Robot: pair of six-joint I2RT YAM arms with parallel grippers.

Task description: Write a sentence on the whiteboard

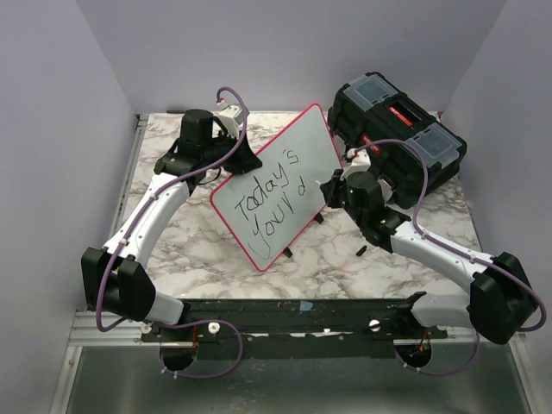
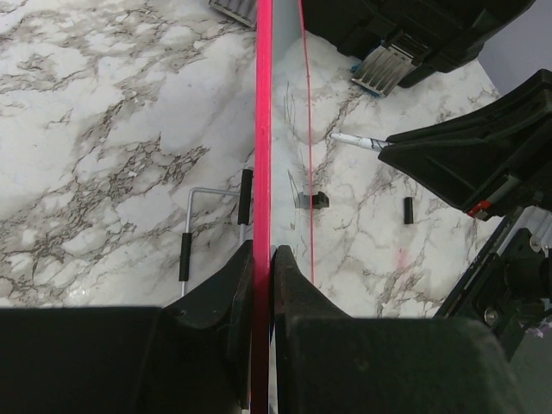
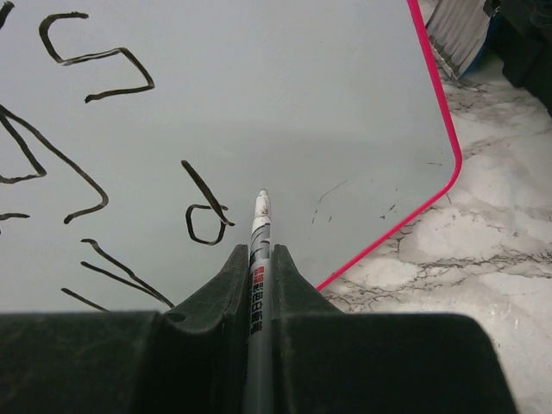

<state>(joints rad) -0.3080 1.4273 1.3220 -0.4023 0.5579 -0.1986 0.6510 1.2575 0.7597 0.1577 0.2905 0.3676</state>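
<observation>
We have the whiteboard [image 1: 317, 145] propped steeply on edge in the middle of the tabletop [image 1: 194, 250], just in front of the black toolbox [image 1: 398, 129], with its face turned toward the right arm. It looks thin, light and stiff. The face is slick, so in our judgement it would skid or tip under pen pressure unless braced. The red rim is the place to hold it, and the left gripper [image 2: 261, 259] is clamped shut there, with one finger on each face. The right gripper [image 3: 259, 263] is pinched narrowly on a slim marker [image 3: 260, 220], held low on the barrel. The tip sits just beside the "d" of the sentence [image 1: 274, 197], which reads "Today's" above "your d". We would press lightly, since a hard push could flex the board or twist the marker in its grip.
</observation>
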